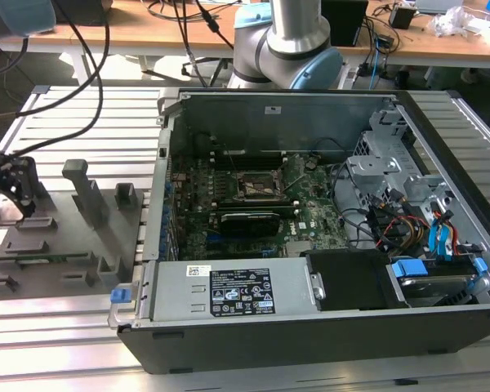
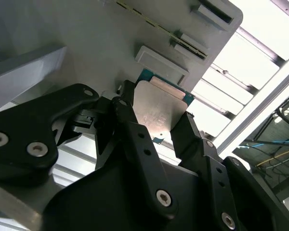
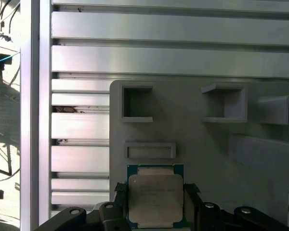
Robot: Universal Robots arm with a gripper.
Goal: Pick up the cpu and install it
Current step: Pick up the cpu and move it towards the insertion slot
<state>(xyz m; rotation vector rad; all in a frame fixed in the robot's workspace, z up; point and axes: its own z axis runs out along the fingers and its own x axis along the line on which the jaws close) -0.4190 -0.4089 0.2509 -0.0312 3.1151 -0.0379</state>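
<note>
Fingers clamp cpu by opposite edges, at grey fixture tray; possibly seated in recess.

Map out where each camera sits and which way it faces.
Exterior view: off the silver-and-blue arm, which shows; looks down on the open black computer case and grey fixture plate.
First wrist view: on the wrist, facing squarely onto the plate; black gripper closed on the small square silvery-grey cpu.
Second wrist view: on the wrist, looking obliquely past the gripper at the cpu.
Shared by both wrist views: gripper, cpu, plate.
</note>
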